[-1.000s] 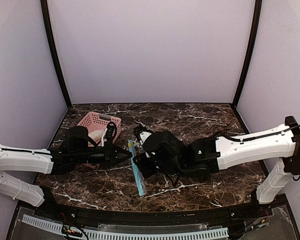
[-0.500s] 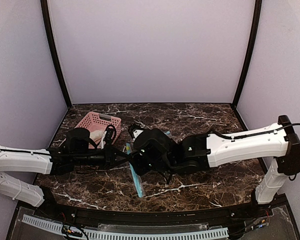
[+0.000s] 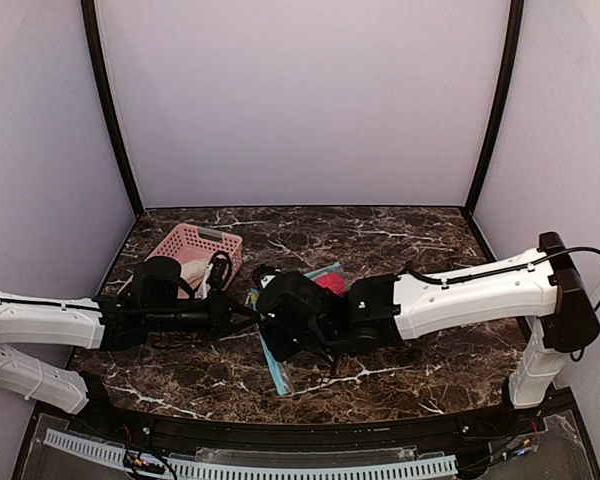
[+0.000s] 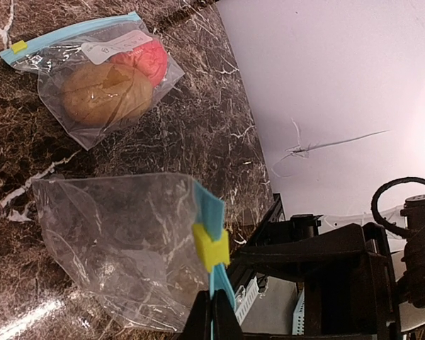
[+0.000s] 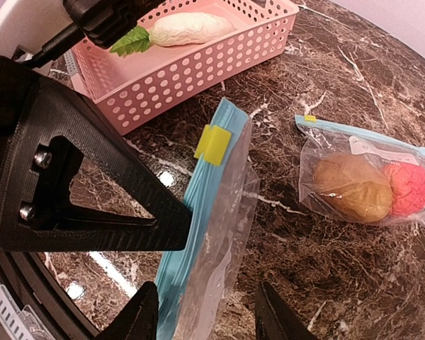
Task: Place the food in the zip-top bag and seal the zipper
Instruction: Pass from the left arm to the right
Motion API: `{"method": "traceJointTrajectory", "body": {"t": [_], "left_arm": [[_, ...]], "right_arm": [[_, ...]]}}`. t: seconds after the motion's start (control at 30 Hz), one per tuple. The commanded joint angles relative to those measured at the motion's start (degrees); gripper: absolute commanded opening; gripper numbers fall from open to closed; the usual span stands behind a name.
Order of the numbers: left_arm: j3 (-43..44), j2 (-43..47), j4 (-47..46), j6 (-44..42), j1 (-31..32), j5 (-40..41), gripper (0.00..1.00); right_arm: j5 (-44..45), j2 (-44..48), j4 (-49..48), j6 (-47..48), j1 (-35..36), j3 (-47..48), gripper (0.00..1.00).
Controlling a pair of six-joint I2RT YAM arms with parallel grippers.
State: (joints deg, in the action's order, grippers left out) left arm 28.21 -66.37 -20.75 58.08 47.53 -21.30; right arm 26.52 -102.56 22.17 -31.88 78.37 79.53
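Note:
An empty zip-top bag [image 5: 212,234] with a blue zipper strip and a yellow slider [image 5: 212,144] is held up on edge. My left gripper [image 4: 212,304] is shut on the blue strip just below the slider [image 4: 211,246]. My right gripper [image 5: 209,315] is open, with its fingers apart on either side of the bag's lower edge. A second zip-top bag [image 5: 365,177] lies flat on the table with a brown bun [image 5: 350,185] and a red ball [image 5: 407,188] inside. A whitish oblong piece [image 5: 191,28] and a green sprig [image 5: 131,41] lie in the pink basket [image 5: 198,64].
The pink basket [image 3: 185,242] stands at the back left of the dark marble table, just behind my left arm. Both arms meet near the table's middle. The filled bag [image 3: 330,283] lies right behind my right wrist. Purple walls enclose the table.
My right arm has slid left toward the left gripper, uncovering the filled bag behind it. Its jaws have opened wider around the empty bag. The left arm holds still.

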Motion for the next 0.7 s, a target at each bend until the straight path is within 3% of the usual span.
{"method": "traceJointTrajectory", "body": {"t": [0.0,0.3,0.67], "left_arm": [[0.07,1.69,1.80,-0.90,0.32,0.88,0.01],[0.12,3.28,4.91,-2.00,0.35,1.86,0.01],[0.03,3.43,4.97,-1.84,0.46,1.76,0.01]], "right_arm": [[1.91,-1.56,3.98,-1.64,-0.19,3.23,0.45],[6.46,-2.40,11.26,-6.12,-0.43,4.42,0.41],[2.56,-3.29,8.90,-2.02,-0.18,5.37,0.40]]}}
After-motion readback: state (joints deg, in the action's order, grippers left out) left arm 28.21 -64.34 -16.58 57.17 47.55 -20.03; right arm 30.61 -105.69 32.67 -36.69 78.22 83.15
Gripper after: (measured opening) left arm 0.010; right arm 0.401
